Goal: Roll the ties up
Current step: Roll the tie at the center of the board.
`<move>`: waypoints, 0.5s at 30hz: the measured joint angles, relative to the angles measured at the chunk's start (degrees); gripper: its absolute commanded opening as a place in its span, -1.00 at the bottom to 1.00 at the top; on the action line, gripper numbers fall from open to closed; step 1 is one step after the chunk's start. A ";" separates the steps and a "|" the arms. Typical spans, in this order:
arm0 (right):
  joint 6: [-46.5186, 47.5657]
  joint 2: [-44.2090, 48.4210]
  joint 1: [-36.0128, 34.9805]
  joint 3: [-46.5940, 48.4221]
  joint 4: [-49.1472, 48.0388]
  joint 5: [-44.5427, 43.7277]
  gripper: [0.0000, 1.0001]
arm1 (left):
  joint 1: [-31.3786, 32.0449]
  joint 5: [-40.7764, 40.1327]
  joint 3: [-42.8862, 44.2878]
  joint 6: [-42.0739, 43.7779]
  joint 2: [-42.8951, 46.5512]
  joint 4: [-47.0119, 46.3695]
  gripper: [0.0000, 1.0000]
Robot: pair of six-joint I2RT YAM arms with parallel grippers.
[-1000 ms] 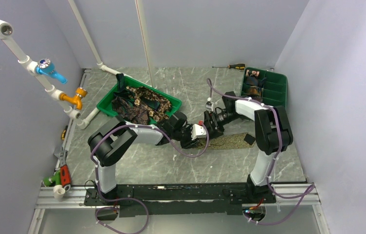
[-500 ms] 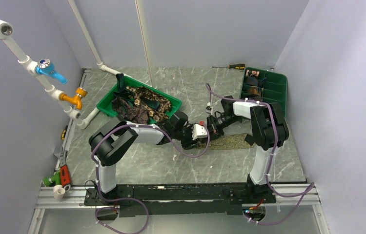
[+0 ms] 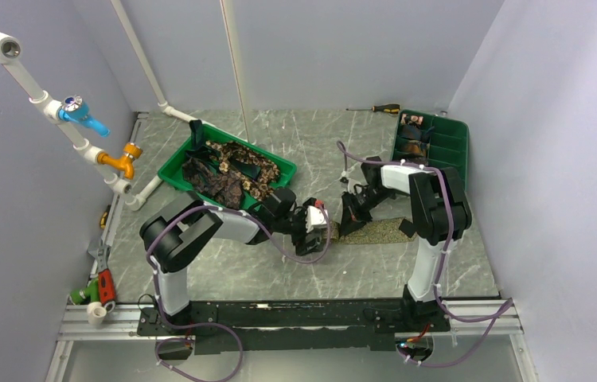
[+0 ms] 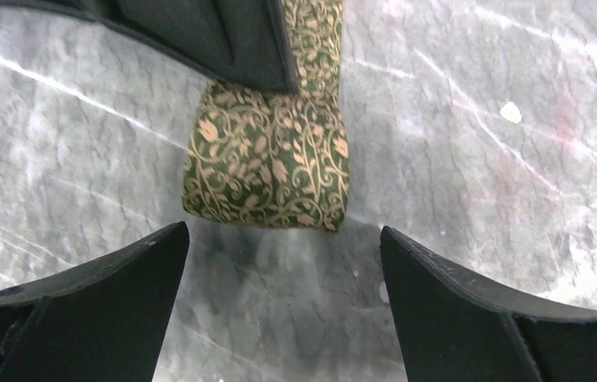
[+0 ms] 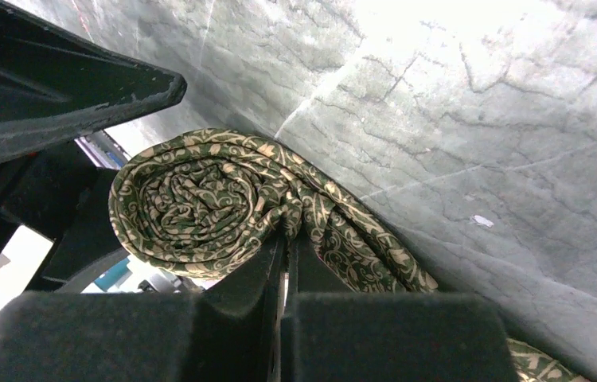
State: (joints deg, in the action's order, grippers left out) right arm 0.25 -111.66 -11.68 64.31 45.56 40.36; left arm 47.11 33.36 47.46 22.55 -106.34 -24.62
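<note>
From above, the left end effector (image 3: 310, 228) sits just left of the roll (image 4: 267, 163) and the right end effector (image 3: 353, 213) just right of it, mid-surface (image 3: 224, 263). The unrolled tail of the tie (image 3: 383, 231) lies flat, running rightward from the roll. The left wrist view shows its fingers (image 4: 112, 294) wide apart, clear of the roll on both sides and touching nothing, while the right end effector's black tip overhangs the roll's far edge. The right wrist view shows its fingers (image 5: 255, 286) pressed together, tips against the cloth where the tail joins the roll. Whether any cloth is nipped between them I cannot tell. The roll looks loose, so I judge the left should close across its width before the right lifts off. It should then turn the roll squarely along the tail, edges flush, lest it telescope.
</note>
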 measured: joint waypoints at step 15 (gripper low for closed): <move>1.03 -2.91 -0.70 3.93 4.57 -1.16 -1.00 | 1.55 4.24 4.37 0.44 -10.58 -17.86 0.29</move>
State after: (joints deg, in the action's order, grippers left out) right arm 1.28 -114.56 -12.38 68.25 50.13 39.20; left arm 48.66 37.60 51.83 22.98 -116.92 -42.48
